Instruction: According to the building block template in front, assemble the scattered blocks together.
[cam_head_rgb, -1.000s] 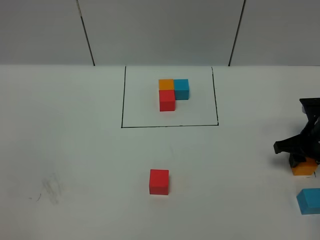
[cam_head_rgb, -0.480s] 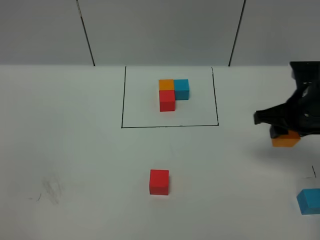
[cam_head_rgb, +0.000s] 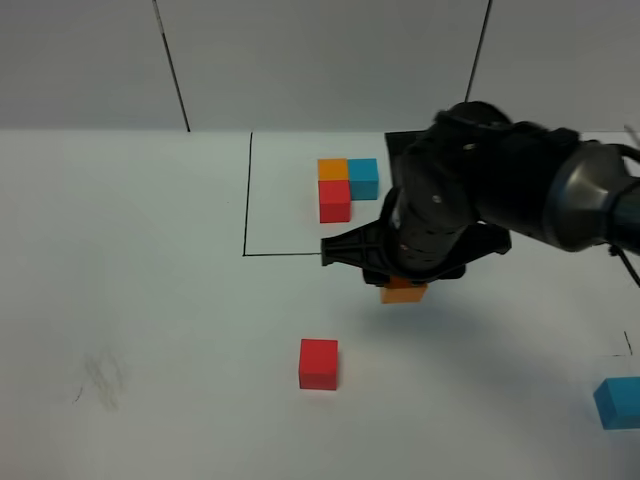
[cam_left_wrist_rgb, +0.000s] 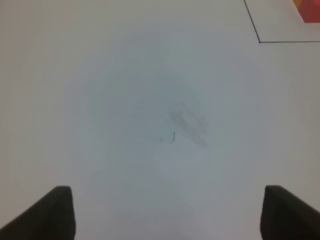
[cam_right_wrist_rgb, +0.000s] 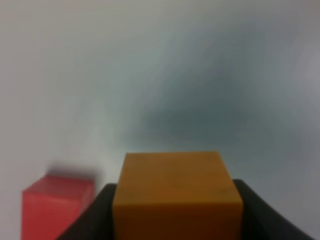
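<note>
- Right arm (cam_head_rgb: 500, 190) reaches across the middle of the table (cam_head_rgb: 150, 300); its dark bulk covers the right side of the black outline (cam_head_rgb: 246, 200)
- Right tool (cam_head_rgb: 404, 284) is clamped on the loose orange cube (cam_head_rgb: 404, 293); the right wrist view shows the cube seated between two dark fingers (cam_right_wrist_rgb: 90, 220), top face and one side face in plain sight
- Loose orange cube is just on the near side of the outline's near line, a little right of the template (cam_head_rgb: 340, 185)
- It is farther and to the right of the loose red cube (cam_head_rgb: 318, 362); the two are apart, not touching
- The orange cube is lifted, not resting on the table
- Template lies inside the outline: orange at far left, blue touching its right side, red touching its near side, an L of three
- Loose blue cube (cam_head_rgb: 618, 402) is at the near right edge of the high view, partly cut off, well apart from the other cubes
- Left tool (cam_left_wrist_rgb: 172, 215) is spread wide with nothing between its tips, over bare table with a faint grey smudge (cam_left_wrist_rgb: 187, 125)
- The left wrist view catches one corner of the outline and a sliver of the template cubes at its edge
</note>
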